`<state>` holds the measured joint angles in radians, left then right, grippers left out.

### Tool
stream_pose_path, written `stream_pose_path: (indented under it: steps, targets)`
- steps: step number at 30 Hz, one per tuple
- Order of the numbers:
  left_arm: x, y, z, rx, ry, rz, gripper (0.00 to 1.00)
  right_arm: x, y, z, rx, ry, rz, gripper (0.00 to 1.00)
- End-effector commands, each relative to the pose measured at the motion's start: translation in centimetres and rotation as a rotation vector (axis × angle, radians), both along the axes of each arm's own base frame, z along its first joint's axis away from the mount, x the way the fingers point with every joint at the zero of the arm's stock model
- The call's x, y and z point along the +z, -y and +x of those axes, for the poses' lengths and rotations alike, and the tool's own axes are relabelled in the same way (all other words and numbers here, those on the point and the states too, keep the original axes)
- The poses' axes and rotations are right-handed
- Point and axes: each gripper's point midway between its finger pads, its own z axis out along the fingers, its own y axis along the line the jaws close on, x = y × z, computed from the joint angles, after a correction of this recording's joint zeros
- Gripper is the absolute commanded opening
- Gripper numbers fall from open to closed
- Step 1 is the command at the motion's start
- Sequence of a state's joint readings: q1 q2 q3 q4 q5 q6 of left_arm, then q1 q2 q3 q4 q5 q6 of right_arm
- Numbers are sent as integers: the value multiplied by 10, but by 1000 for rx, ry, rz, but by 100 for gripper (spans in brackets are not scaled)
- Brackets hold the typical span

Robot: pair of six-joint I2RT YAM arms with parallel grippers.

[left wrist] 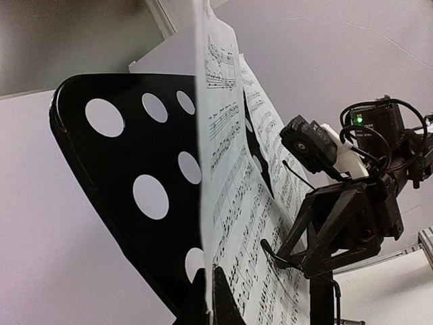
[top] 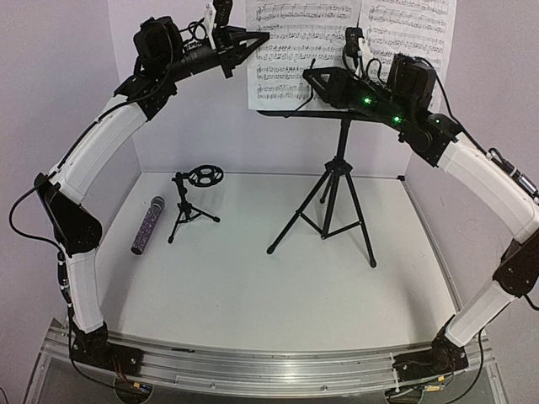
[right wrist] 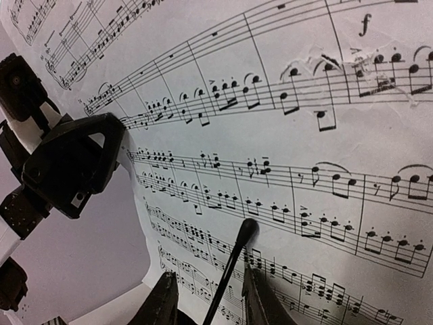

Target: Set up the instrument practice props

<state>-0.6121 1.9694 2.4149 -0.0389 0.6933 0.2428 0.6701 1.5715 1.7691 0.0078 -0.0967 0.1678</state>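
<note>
The tall black music stand (top: 337, 185) stands mid-table on its tripod, with its perforated tray (left wrist: 135, 169) behind two white sheet-music pages, a left one (top: 299, 50) and a right one (top: 408, 34). My left gripper (top: 257, 38) is shut on the left page's edge (left wrist: 237, 203), its fingertips (left wrist: 208, 271) pinching the paper. My right gripper (top: 312, 77) is open in front of the same page (right wrist: 304, 122), and the stand's thin black page-holder wire (right wrist: 247, 230) stands loose between its fingers (right wrist: 208, 272). The small mic stand (top: 189, 202) is empty. The purple microphone (top: 146, 225) lies on the table to its left.
White walls enclose the table on the left, back and right. The music stand's tripod legs (top: 324, 227) spread over the middle of the table. Both arms reach high, well above the tabletop.
</note>
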Motion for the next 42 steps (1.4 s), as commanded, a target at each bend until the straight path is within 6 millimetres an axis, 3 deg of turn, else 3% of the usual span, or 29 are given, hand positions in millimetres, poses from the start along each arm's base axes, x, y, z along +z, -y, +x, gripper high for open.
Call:
stream_pose_path:
  steps: [1, 6, 12, 24, 33, 38, 42]
  targets:
    - [14, -6, -2, 23, 75, -36, 0, 26, 5, -5, -3, 55, 59, 32]
    - [12, -7, 0, 31, 64, -32, 1, 26, 5, -6, 0, 55, 60, 33]
    - [23, -19, -2, 68, 86, -56, 33, 24, 5, -7, 2, 50, 59, 34]
    - [27, -46, -11, 132, 63, -47, 62, 23, 14, -16, 0, 41, 66, 38]
    - [28, -56, -4, 199, 34, -43, 67, 26, 19, -27, 12, 43, 74, 44]
    - [31, -62, -6, 223, 26, -38, 68, 31, 14, -42, 97, 39, 86, 48]
    - [33, -72, -16, 247, -7, 5, 73, 29, 12, -60, 180, 17, 73, 60]
